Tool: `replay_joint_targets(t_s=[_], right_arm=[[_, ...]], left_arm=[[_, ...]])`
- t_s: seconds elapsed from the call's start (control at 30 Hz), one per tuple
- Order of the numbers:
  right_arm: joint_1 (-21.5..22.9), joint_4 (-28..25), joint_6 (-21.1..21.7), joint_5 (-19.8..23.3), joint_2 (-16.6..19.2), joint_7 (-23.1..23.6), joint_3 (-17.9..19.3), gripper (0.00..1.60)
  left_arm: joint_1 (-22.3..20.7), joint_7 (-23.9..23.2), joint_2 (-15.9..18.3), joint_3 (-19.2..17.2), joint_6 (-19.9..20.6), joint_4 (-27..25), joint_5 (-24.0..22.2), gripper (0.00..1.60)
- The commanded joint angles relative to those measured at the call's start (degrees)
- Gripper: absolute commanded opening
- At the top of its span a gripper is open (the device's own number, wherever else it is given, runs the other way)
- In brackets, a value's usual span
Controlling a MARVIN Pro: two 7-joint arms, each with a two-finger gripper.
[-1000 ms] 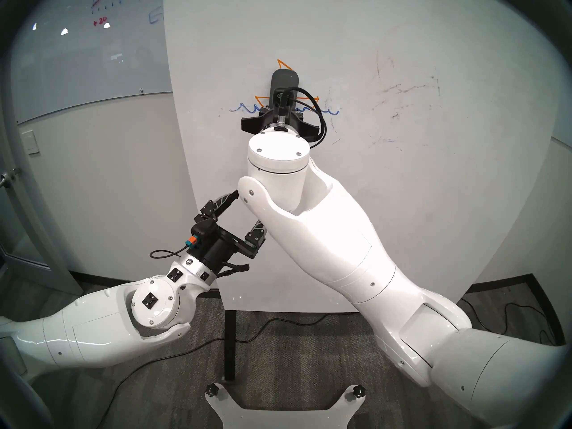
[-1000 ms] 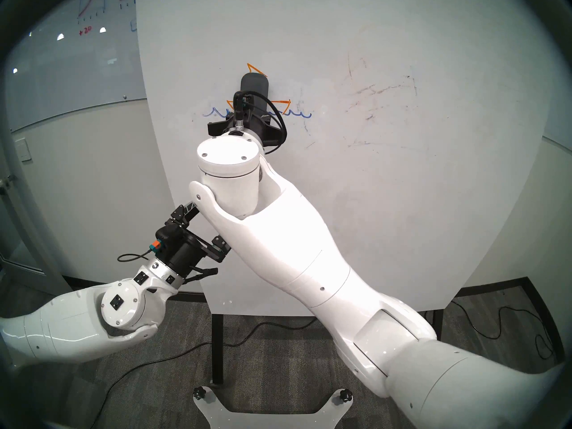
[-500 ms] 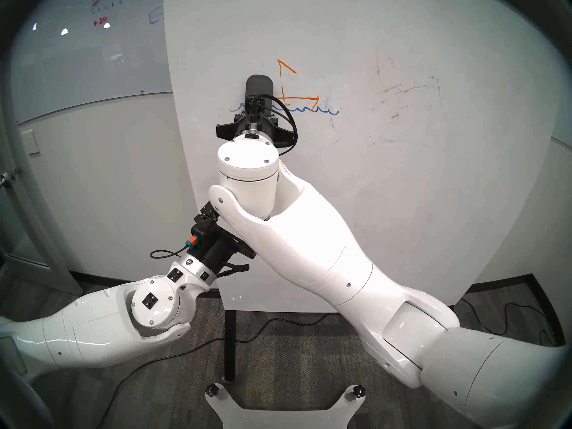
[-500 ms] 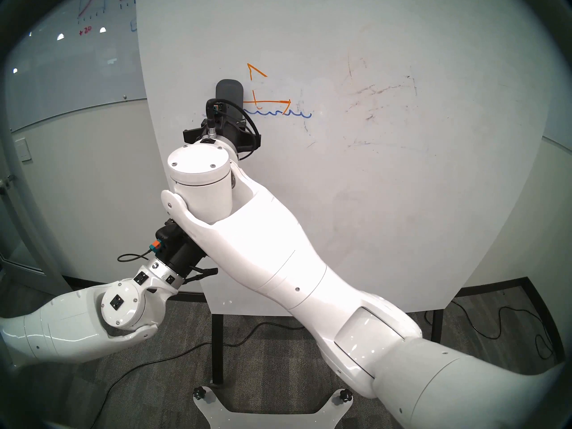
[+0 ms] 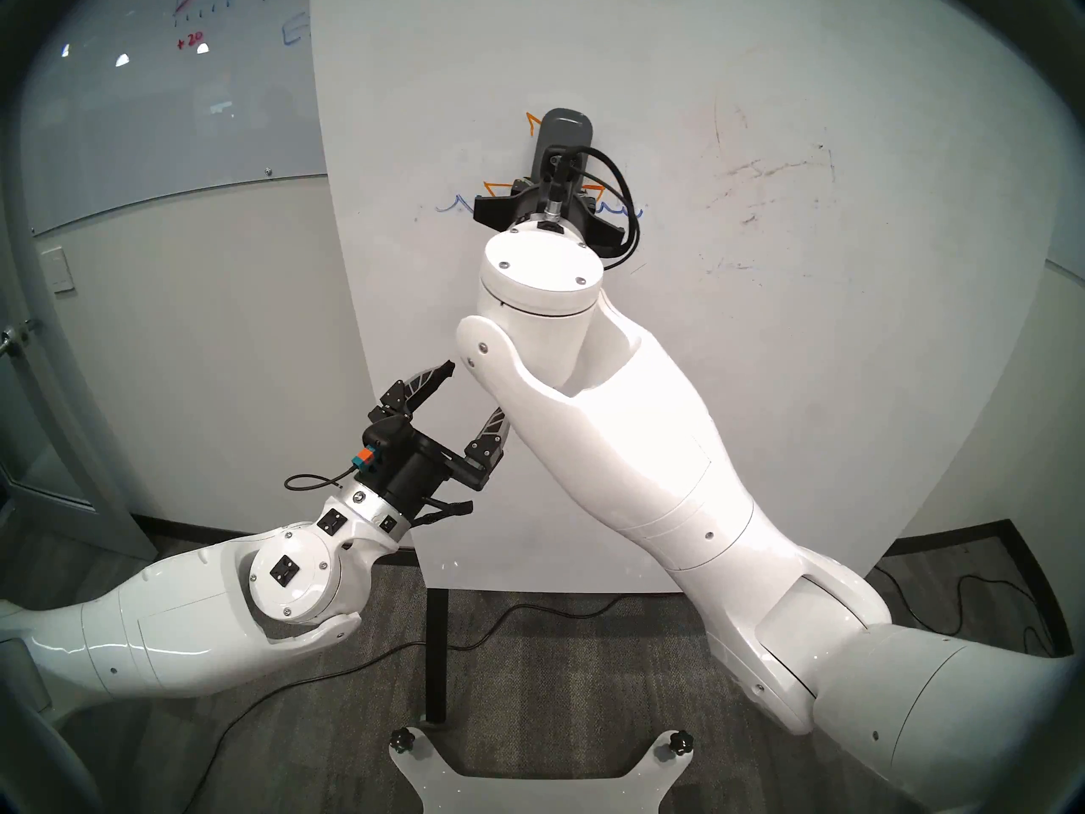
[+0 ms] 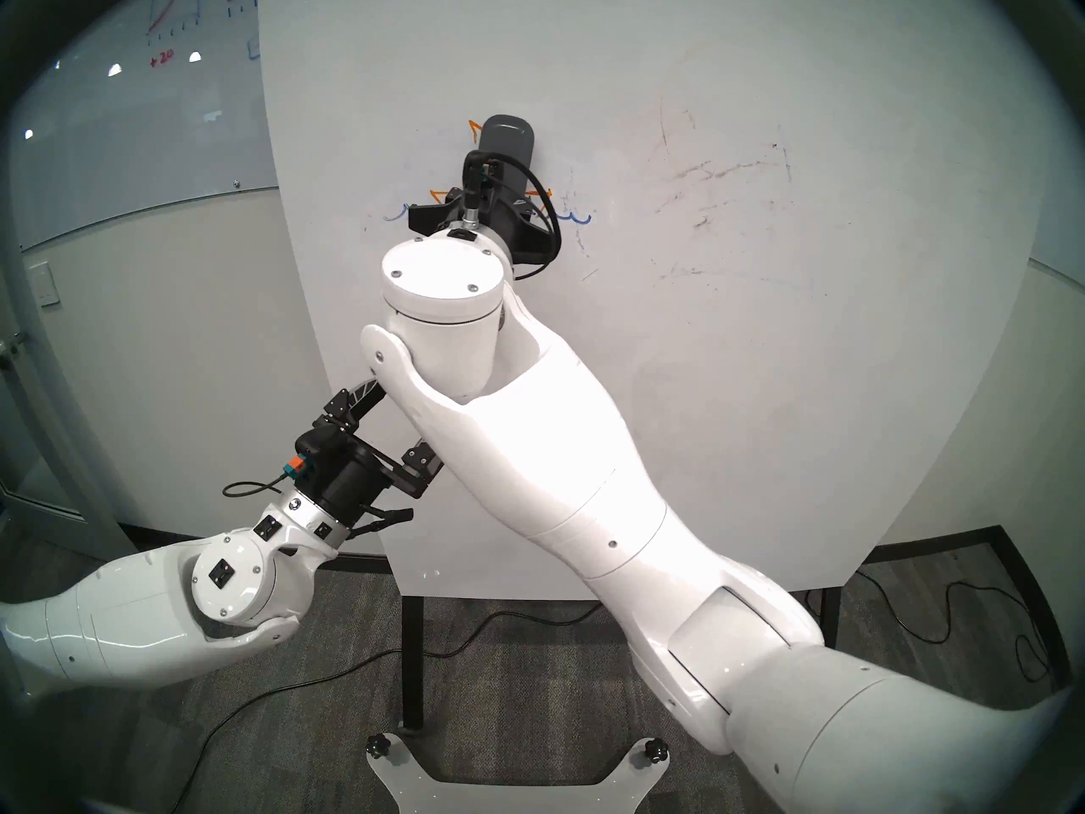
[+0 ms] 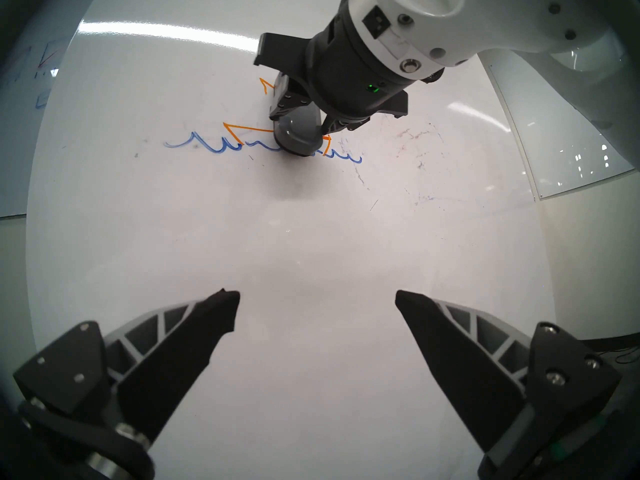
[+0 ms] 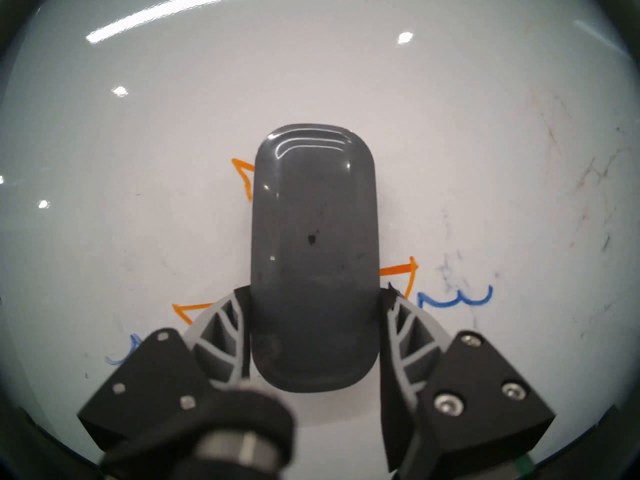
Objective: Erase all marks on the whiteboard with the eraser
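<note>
The dark grey oblong plastic eraser (image 8: 313,257), clenched by the right gripper (image 8: 313,316), lies flat over the orange sailboat drawing (image 7: 242,129) toward the white whiteboard's (image 5: 763,384) left edge; the left gripper (image 7: 317,306) gapes empty below.

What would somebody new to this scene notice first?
Probably the right gripper mid-board, clamped on the dark grey eraser and pressing it upright over the orange sailboat drawing on the whiteboard. Next, the blue wavy line sticking out either side beneath it, and the left gripper open and empty lower down.
</note>
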Motion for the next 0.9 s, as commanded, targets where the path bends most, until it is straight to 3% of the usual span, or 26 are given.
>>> replay_joint_targets(t_s=[0.0, 0.53, 0.67, 0.87], right_arm=[[-0.33, -2.73, 1.36, 0.59, 1.37, 1.53, -0.44, 0.0], [1.92, 7.3, -1.43, 0.67, -7.41, 3.98, -8.48, 0.0], [1.92, 8.04, -2.63, 0.46, -7.09, 3.19, -7.49, 0.0], [1.22, 4.9, -2.33, 0.27, -3.02, 1.84, -3.6, 0.0]], left_arm=[[-0.52, 0.0, 0.02, -0.56, -0.44, -0.49, -0.03, 1.6], [-0.55, 0.04, 0.0, -0.51, -0.36, -0.47, 0.0, 1.6], [-0.55, 0.03, 0.02, -0.51, -0.41, -0.48, -0.02, 1.6], [-0.56, 0.04, 0.01, -0.5, -0.38, -0.47, -0.01, 1.6]])
